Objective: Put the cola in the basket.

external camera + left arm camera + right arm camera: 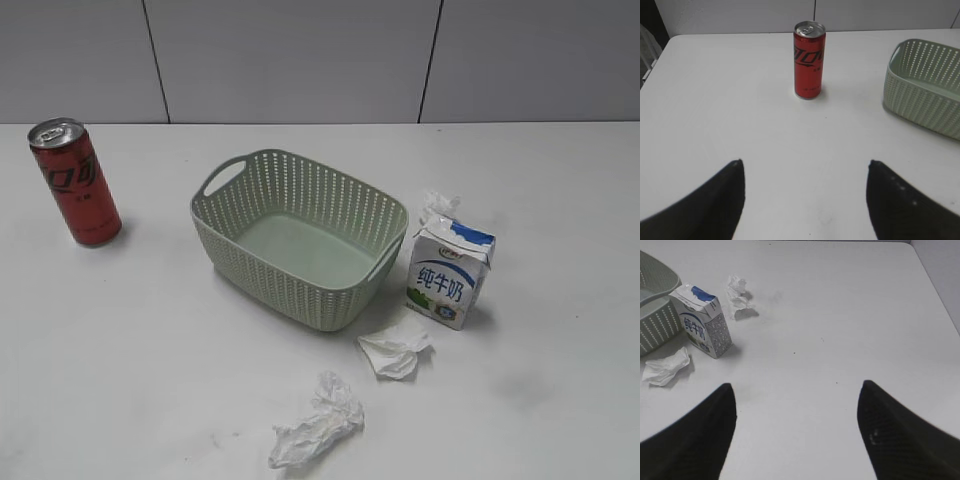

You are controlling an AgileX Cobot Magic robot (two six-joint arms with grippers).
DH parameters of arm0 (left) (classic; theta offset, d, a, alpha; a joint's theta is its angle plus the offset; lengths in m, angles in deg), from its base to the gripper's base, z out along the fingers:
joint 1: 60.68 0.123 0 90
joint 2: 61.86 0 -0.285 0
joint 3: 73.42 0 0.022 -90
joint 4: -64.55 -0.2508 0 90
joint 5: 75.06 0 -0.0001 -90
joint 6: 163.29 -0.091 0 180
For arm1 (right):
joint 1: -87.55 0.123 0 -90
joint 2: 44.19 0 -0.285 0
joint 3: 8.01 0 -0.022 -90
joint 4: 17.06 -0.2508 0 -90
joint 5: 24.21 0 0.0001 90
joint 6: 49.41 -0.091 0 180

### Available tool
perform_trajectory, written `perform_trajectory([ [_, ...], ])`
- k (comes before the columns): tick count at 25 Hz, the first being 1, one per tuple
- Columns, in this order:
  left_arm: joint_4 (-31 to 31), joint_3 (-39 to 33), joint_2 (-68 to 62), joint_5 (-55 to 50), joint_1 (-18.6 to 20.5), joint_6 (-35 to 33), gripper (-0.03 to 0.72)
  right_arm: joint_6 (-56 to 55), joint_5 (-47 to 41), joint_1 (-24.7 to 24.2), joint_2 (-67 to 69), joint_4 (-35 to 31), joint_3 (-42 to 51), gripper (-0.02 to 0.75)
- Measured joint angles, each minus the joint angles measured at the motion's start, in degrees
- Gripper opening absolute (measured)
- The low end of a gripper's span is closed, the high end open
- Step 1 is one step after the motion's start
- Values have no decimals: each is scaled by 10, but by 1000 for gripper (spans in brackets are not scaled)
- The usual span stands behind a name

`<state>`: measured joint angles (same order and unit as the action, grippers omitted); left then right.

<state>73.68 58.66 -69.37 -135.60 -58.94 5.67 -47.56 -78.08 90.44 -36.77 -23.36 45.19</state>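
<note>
The cola (76, 183), a tall slim red can with a silver top, stands upright on the white table at the far left. It also shows in the left wrist view (809, 60), straight ahead of my left gripper (805, 162), which is open, empty and well short of it. The pale grey-green perforated basket (262, 262) sits empty in the middle; its left end shows in the left wrist view (920, 95) and one corner in the right wrist view (657, 322). My right gripper (796, 385) is open and empty over bare table. Neither gripper shows in the exterior view.
A blue-and-white milk carton (450, 272) stands just right of the basket and shows in the right wrist view (702, 322). Crumpled tissues (437, 205) lie in front of the basket (395, 350), nearer the front edge (315, 425) and behind the carton.
</note>
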Motion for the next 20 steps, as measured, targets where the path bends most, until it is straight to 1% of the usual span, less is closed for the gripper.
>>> perform_trajectory([
  [8,0,0,0,0,0,0,547,0,0,0,0,0,0,572],
  [14,0,0,0,0,0,0,544,0,0,0,0,0,0,572],
  [18,1,4,-30,14,0,0,543,0,0,0,0,0,0,572],
  [20,8,14,-63,43,0,0,559,0,0,0,0,0,0,572],
])
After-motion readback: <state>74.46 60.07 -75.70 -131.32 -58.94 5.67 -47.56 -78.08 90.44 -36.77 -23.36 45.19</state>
